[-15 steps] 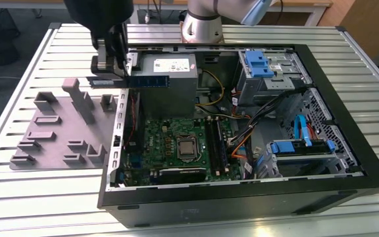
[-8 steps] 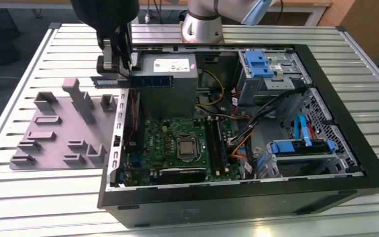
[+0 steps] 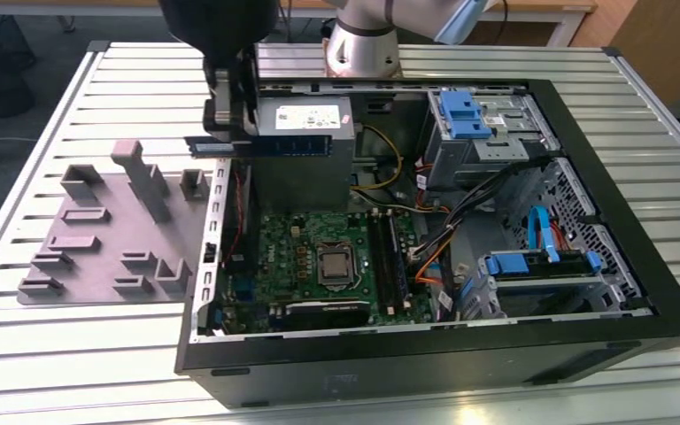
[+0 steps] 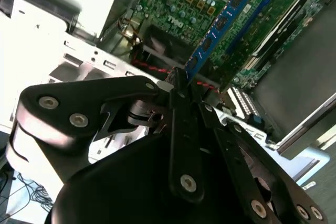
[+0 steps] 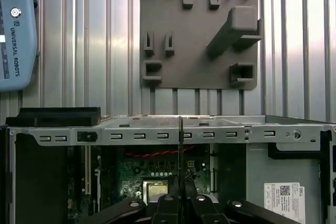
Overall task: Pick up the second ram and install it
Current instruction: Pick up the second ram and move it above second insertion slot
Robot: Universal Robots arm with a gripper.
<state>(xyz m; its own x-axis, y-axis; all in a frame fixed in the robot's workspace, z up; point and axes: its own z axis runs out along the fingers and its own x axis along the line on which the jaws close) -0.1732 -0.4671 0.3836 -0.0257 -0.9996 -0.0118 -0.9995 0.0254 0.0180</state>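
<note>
Claw [image 3: 229, 137] clamped shut near the middle of the blue memory stick [image 3: 287, 144]. I hold the stick level in the air, above the wall of the open computer case [image 3: 435, 359] that is next to the gray holder tray [image 3: 110, 226]. In the second wrist view one end of the stick reaches out over the green motherboard [image 4: 173, 14].

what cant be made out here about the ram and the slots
1. Gripped middle of the second ram: partly covered by the gripper in the exterior view.
2. Its flat faces: the first wrist view sees it edge-on.
3. Memory slots on the motherboard: too small in the exterior view to tell filled from empty; the ram covers part of the board in the second wrist view.
</note>
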